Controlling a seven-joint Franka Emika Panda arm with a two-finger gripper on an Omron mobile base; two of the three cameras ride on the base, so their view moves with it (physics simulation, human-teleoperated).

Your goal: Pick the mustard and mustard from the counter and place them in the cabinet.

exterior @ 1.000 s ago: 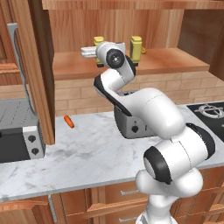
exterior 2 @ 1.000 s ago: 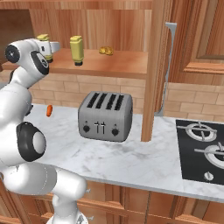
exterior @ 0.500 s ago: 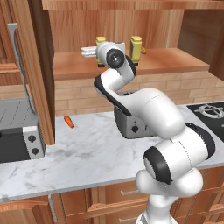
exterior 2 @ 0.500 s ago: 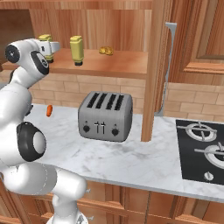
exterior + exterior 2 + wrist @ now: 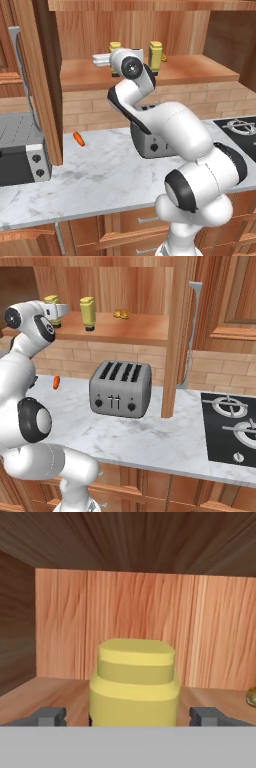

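Two yellow mustard bottles stand upright on the cabinet (image 5: pixel 150 331) shelf, above the counter (image 5: pixel 145 436). The gripper (image 5: pixel 128 717) reaches into the cabinet with its fingers (image 5: pixel 47 716) spread wide on either side of the left mustard (image 5: pixel 134 682), apparently not touching it. The other mustard (image 5: pixel 87 312) stands just beside, free. A toaster (image 5: pixel 120 388) sits below.

Tight on the shelf, open on the counter.
I see one mustard bottle (image 5: pixel 133 682) between my spread fingertips (image 5: pixel 48 716), the second bottle (image 5: pixel 88 313) close beside, a small golden item further along the cabinet shelf; toaster (image 5: pixel 120 388) occupies the counter (image 5: pixel 150 436).
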